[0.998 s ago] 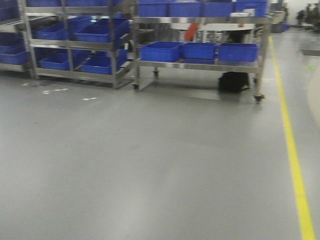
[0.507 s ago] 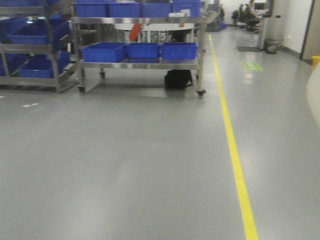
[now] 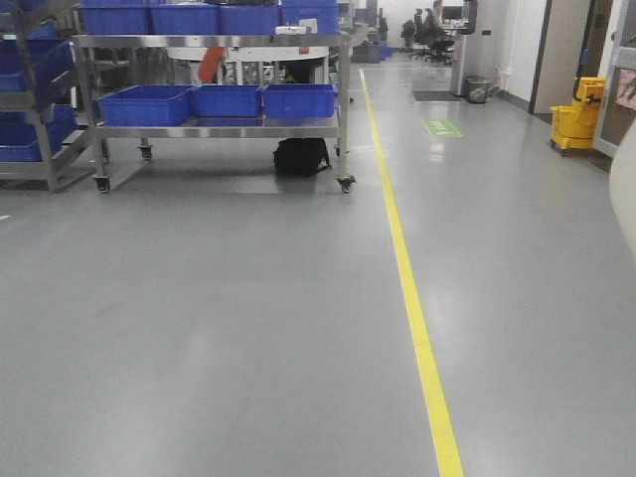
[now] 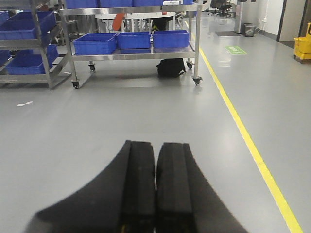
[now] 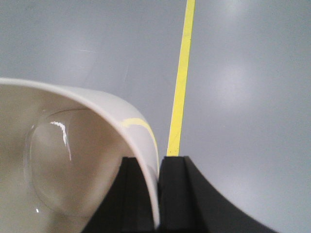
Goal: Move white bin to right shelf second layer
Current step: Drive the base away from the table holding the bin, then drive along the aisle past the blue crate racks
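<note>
The white bin (image 5: 73, 160) fills the lower left of the right wrist view, glossy and cream inside. My right gripper (image 5: 154, 158) is shut on its wall, one black finger inside and one outside, above the grey floor. A blurred sliver of the bin (image 3: 627, 194) shows at the right edge of the front view. My left gripper (image 4: 156, 143) is shut with nothing between its pads, pointing over bare floor. The right shelf second layer does not show in any view.
Ahead on the left stands a steel cart on castors (image 3: 343, 119) with blue crates (image 3: 227, 99) and a black bag (image 3: 301, 156) under it. A rack of blue crates (image 3: 30, 109) lies further left. A yellow floor line (image 3: 412, 298) runs forward; a yellow mop bucket (image 3: 574, 114) stands far right.
The front view has swung right: the racks and cart slid to the left, the yellow line moved towards the middle, and the mop bucket and corridor came into view.
</note>
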Robot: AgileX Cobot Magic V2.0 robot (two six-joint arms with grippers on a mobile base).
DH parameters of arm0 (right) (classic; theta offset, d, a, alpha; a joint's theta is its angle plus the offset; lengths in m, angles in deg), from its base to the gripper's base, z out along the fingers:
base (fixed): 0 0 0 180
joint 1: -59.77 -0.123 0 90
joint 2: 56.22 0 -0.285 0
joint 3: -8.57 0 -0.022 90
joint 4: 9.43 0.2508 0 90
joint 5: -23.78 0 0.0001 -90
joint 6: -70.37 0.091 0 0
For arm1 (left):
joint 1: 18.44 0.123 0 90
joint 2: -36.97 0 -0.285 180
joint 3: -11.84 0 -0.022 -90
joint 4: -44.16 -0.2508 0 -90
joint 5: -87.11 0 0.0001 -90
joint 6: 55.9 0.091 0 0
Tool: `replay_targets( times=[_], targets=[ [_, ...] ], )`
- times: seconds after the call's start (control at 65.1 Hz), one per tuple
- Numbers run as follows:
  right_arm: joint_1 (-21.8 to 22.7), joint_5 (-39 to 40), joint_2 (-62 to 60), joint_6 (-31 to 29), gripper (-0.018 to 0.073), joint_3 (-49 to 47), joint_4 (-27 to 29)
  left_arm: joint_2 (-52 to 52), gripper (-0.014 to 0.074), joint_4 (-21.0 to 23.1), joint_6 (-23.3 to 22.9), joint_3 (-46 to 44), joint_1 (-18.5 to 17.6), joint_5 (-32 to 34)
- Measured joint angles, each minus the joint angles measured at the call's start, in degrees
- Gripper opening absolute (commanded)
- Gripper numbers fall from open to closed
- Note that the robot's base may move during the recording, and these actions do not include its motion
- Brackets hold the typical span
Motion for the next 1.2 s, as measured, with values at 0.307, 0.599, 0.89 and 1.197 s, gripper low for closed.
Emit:
replay_targets(
  times=[0.307, 0.599, 0.89, 1.197],
  targets=[
    [0.0, 0.0, 0.0, 0.0, 0.0048, 0.0, 0.0, 0.0, 0.0085, 0.0, 0.0, 0.0, 0.0, 0.0],
    [0.0, 0.0, 0.0, 0.0, 0.0048, 0.0, 0.0, 0.0, 0.0085, 0.0, 0.0, 0.0, 0.0, 0.0],
    [0.0, 0.0, 0.0, 0.0, 0.0048, 0.0, 0.0, 0.0, 0.0085, 0.0, 0.0, 0.0, 0.0, 0.0],
    [0.0, 0.0, 0.0, 0.0, 0.0048, 0.0, 0.0, 0.0, 0.0085, 0.0, 0.0, 0.0, 0.0, 0.0]
  ],
)
